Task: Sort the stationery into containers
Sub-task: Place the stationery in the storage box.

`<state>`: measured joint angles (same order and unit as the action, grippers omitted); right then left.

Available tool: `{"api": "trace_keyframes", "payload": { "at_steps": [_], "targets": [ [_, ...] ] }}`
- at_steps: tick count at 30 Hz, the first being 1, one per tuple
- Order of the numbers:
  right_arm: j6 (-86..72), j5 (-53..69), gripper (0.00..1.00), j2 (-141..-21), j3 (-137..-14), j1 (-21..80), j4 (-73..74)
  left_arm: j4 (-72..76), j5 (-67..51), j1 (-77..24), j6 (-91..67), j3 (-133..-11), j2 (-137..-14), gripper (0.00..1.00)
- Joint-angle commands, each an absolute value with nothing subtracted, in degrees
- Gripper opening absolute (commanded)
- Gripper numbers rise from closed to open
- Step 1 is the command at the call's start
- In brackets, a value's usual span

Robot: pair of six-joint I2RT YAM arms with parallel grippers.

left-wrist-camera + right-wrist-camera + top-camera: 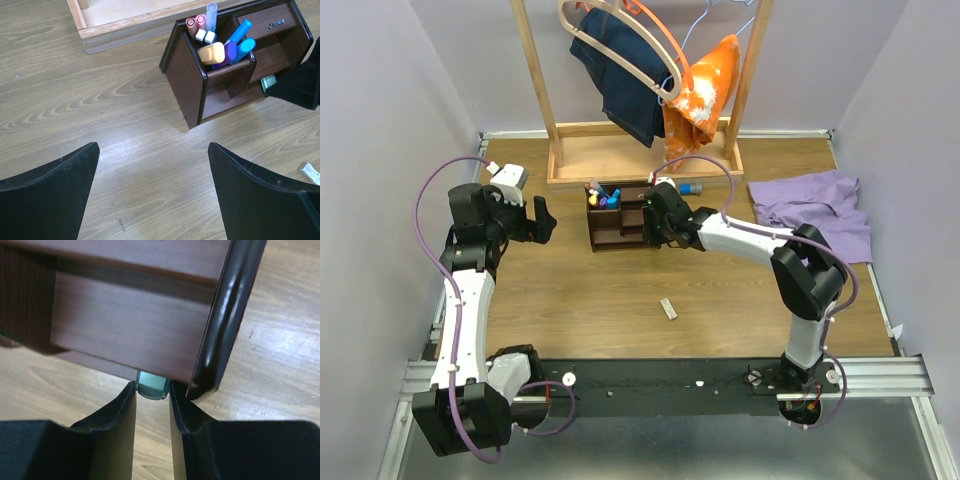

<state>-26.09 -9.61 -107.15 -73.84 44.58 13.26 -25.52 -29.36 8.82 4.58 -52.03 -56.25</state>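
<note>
Top: high behind both arm bases [460, 410], looking down over the whole table [580, 300]. Left wrist: angled down, hanging back from the organizer [185, 82]. Right wrist: crammed right up against that same organizer, lol.

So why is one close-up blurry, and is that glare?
Right wrist view: the organizer is very close, so its wood blurs; glare streaks its glossy edge. Left wrist view: sharp, mild sheen on the table. Top view: evenly lit.
</note>
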Motion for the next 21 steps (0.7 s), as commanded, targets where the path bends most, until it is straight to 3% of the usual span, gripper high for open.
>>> {"api": "trace_keyframes", "payload": {
  "at_steps": [1, 4, 5, 8, 21],
  "targets": [
    [-26.98, -13.53, 0.11, -109.77, -77.17, 43.68, 12.92, -26.01, -29.0, 8.52, 5.45, -52.21, -54.93, 0.99],
    [-26.89, -14.06, 0.17, -110.65, -78.4, 43.42, 13.01, -26.19, -28.92, 8.44, 5.45, -52.21, -54.93, 0.99],
    [-26.89, -14.24, 0.29, -110.74, -78.57, 43.42, 13.09, -26.1, -29.0, 8.44, 5.45, -52.21, -55.11, 0.99],
    [-27.33, -15.29, 0.48, -111.01, -78.84, 43.42, 13.8, -26.02, -29.0, 8.35, 5.27, -52.29, -55.2, 0.99],
    [-24.88, -9.59, 0.6, -101.17, -71.39, 43.5, 16.08, -25.49, -29.0, 8.44, 5.01, -53.35, -55.72, 0.99]
  ]
}}
